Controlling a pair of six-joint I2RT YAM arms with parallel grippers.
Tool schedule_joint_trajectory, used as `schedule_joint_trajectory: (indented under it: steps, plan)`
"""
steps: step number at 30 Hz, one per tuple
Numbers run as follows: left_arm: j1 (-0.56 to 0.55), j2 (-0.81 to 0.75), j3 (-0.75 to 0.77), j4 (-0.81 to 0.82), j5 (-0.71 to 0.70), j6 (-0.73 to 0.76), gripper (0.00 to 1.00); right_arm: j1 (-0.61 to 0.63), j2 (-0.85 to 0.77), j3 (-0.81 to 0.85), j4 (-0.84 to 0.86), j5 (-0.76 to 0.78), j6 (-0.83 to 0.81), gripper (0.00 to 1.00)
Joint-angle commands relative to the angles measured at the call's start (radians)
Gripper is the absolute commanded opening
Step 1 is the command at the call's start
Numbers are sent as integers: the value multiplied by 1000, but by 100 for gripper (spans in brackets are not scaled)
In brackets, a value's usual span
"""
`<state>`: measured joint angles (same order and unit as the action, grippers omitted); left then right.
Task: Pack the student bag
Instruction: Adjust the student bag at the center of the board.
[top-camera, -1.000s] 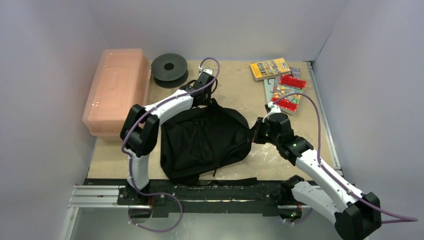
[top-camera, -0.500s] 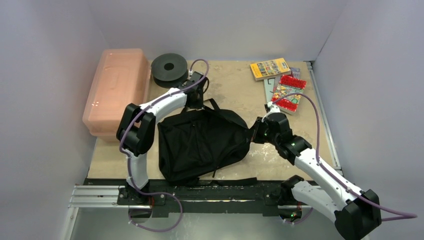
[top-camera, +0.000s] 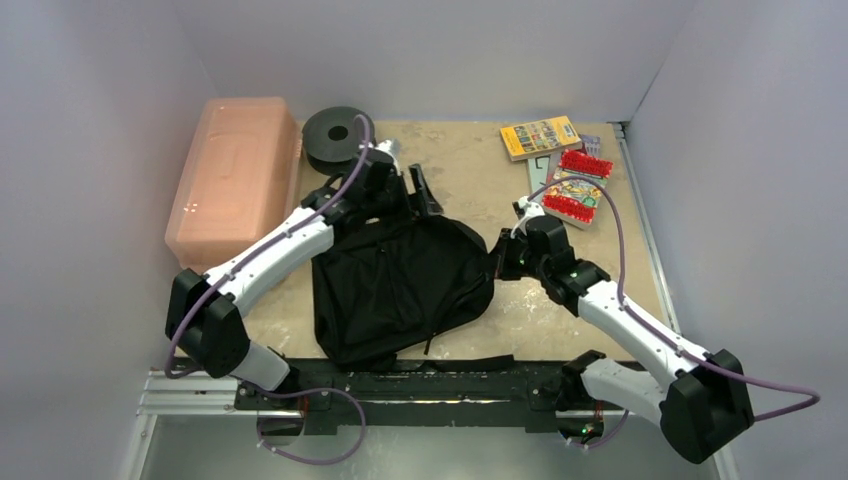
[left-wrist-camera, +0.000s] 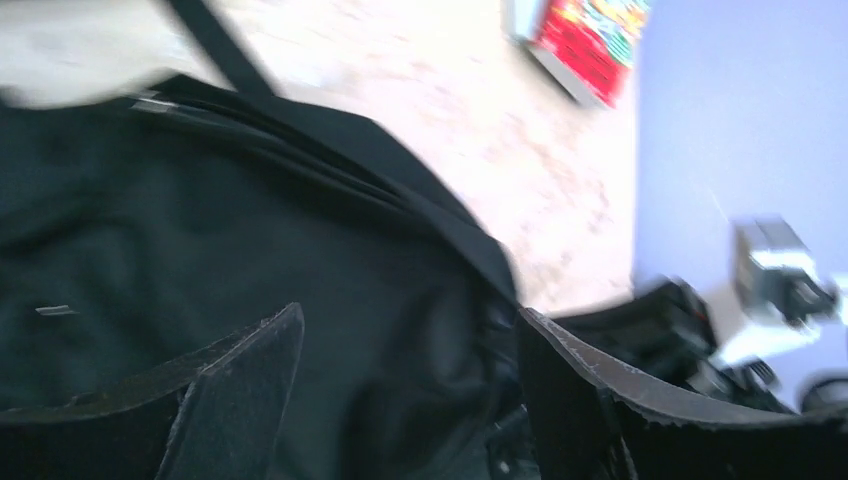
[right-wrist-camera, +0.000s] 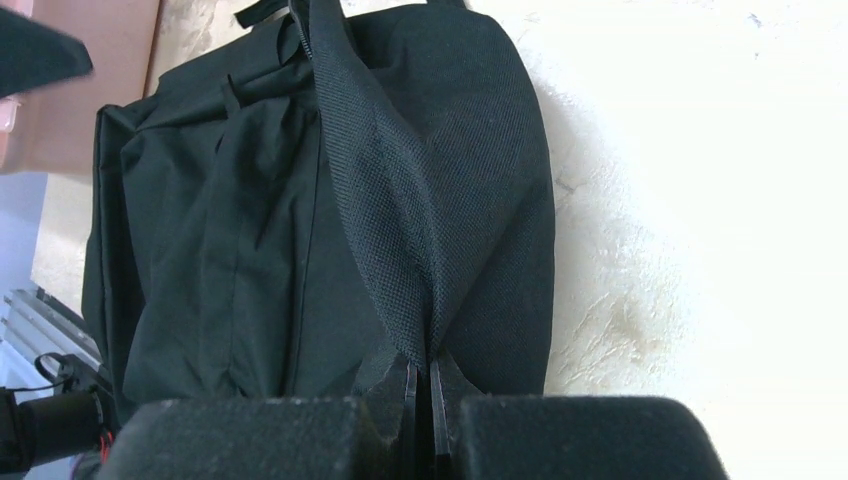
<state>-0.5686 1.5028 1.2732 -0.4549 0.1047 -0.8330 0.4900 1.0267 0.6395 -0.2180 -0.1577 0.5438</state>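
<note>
The student bag (top-camera: 400, 285) lies on the surface (top-camera: 470, 165) between the two claws. The right claw (right-wrist-camera: 421, 385) is clenched on a fold of its fabric; pull that fold taut (slack collapses the opening). The left claw (left-wrist-camera: 400, 365) hangs released, jaws wide, bag directly beneath. The right wrist and overhead views show the pinch; only the overhead view, the yellow book (top-camera: 541, 137) beyond that claw.

— What lies along the left of the desk (top-camera: 470, 170)?
— A pink plastic box (top-camera: 237, 180), with a black spool (top-camera: 338, 135) just beside its far end.
— And at the far right?
— A yellow booklet (top-camera: 539, 137), and near it a colourful pack (top-camera: 575, 188) with red pieces, partly over something flat and grey.
</note>
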Motion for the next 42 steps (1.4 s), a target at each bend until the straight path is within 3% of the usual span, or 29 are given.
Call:
schedule_joint_trajectory:
  steps: [1, 4, 9, 14, 18, 21, 23, 25, 29, 32, 33, 35, 39, 42]
  plan:
    - [-151, 66, 28, 87, 115, -118, 75, 0, 11, 60, 98, -64, -44, 0]
    - [-216, 85, 16, 147, 159, 0, 70, 0, 10, 77, 91, -51, -49, 0]
    - [-261, 11, -142, 312, 198, 206, 60, 0, 45, 113, 93, -76, -51, 0]
    - [-287, 64, -95, 222, 186, 277, 58, 0, 60, 103, 120, -91, -41, 0]
    - [-293, 101, -82, 206, 173, 285, 39, -1, 55, 95, 113, -81, -32, 0]
    - [-294, 87, -90, 233, 155, 314, 20, 0, 55, 104, 84, -65, -28, 9]
    - [-295, 83, -89, 248, 160, 334, 13, -2, 55, 118, 68, -57, -32, 11]
    - [-297, 94, -73, 243, 199, 342, 14, -1, 55, 131, 62, -58, -34, 11]
    - [-306, 129, -61, 259, 290, 315, 30, -1, 69, 146, 63, -66, -32, 9]
    - [-316, 168, -66, 260, 300, 284, 31, -1, 74, 146, 68, -64, -28, 8]
    - [-315, 176, -63, 243, 274, 275, 20, -2, 73, 146, 66, -61, -26, 8]
    - [-310, 167, -76, 218, 178, 272, 9, -2, 72, 149, 56, -47, -22, 10]
    - [-309, 3, -195, 311, -73, 281, 0, -19, 89, 177, -25, 28, -21, 22]
    - [-310, -135, -343, 570, -198, 298, 0, -51, 102, 206, -51, 2, -17, 36]
